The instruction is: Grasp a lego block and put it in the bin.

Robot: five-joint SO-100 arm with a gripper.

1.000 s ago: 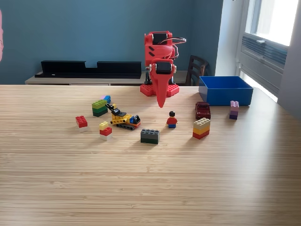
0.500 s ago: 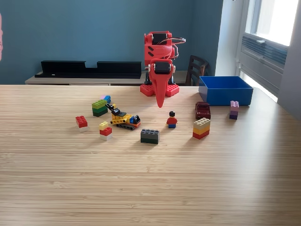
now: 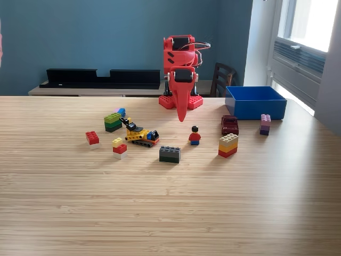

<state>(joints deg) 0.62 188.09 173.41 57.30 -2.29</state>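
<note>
The red arm stands at the back of the table with its gripper pointing down, jaws slightly apart and nothing in them, hanging above the wood. Lego blocks lie scattered in front: a dark grey and green block, a cream, yellow and red stack, a purple stack, a red block, a yellow, red and white stack and a green stack. The blue bin sits at the exterior view's right, behind the purple stack.
A small yellow digger, a minifigure and a dark red toy car share the table. A long black tray lies on a sideboard behind. A chair stands beside the arm's base.
The gripper has risen very slightly and its jaws have started to open; nothing else has moved.
</note>
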